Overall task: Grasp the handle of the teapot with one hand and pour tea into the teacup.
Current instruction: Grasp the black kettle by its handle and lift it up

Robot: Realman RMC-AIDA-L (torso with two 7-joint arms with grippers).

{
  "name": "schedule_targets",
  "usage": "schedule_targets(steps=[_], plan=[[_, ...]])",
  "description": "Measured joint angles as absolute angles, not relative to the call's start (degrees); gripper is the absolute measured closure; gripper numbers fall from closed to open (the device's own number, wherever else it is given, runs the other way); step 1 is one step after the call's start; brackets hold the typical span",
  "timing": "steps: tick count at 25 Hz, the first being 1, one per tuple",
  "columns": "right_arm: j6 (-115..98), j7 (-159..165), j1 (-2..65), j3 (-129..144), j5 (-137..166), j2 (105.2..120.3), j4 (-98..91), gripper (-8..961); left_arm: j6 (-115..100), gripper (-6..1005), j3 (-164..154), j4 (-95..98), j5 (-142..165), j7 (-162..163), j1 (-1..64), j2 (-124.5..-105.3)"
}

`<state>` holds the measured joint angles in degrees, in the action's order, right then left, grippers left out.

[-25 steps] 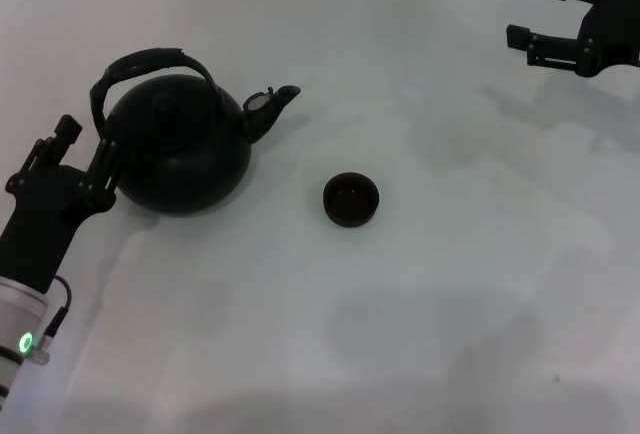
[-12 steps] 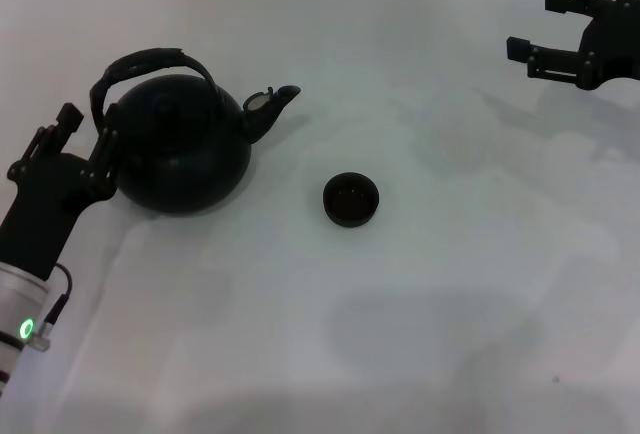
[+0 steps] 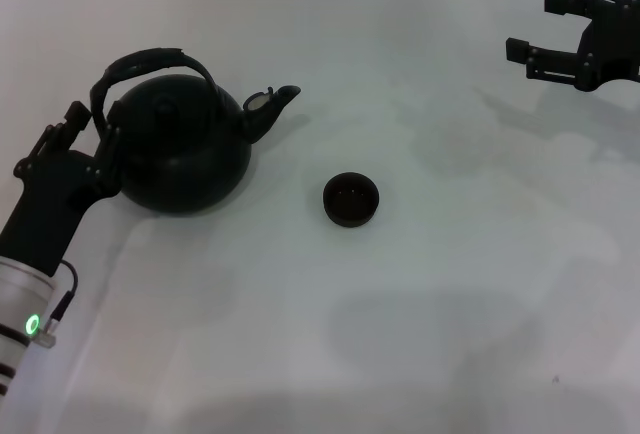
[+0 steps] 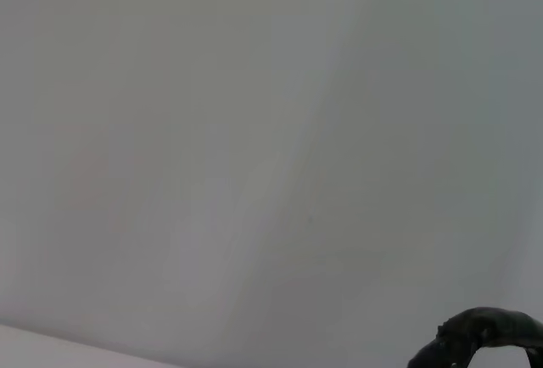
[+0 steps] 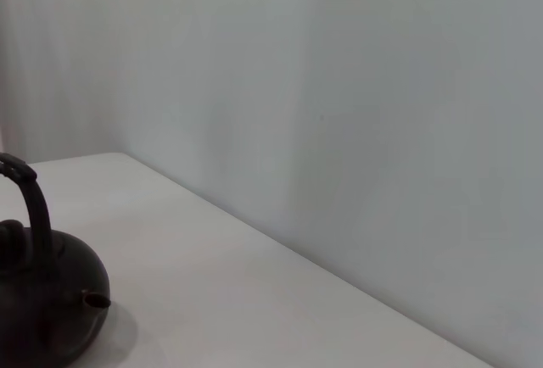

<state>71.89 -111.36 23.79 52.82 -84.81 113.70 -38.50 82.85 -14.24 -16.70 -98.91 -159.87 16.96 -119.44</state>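
Head view. We see the left gripper [image 3: 88, 132] low at the teapot's [image 3: 180, 154] left flank, its fingers [image 3: 70, 124] spread apart and holding nothing; they stand on either side of the handle's left part, one of them between handle and pot. The handle arches over the lid, up and to the right of this claw, and is not gripped. The spout [image 3: 272, 104] points away from the claw toward the right, and the teacup [image 3: 351, 199] stands farther out on that side, well apart from the pot, slightly nearer the robot. Nothing lies between pot and cup on the white table [image 3: 430, 294].

The right gripper [image 3: 560, 34] hovers at the far right corner, fingers parted and empty, well apart from both vessels; bare table stretches from it to the cup.

Left wrist view. We see only a pale wall and a dark curved piece of the handle [image 4: 484, 334] at the frame's edge.

Right wrist view. The teapot [image 5: 47, 300] sits on the table near the edge where the table meets the wall [image 5: 382, 131].
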Motion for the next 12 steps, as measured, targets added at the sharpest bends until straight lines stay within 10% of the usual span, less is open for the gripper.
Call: schedule_targets(steps=[12], plan=[[71.90,-111.35,23.77,53.02,-84.81,113.80,-38.50,117,83.02,625,-14.15,-16.66,-99.06,-159.78,17.12,-119.40]])
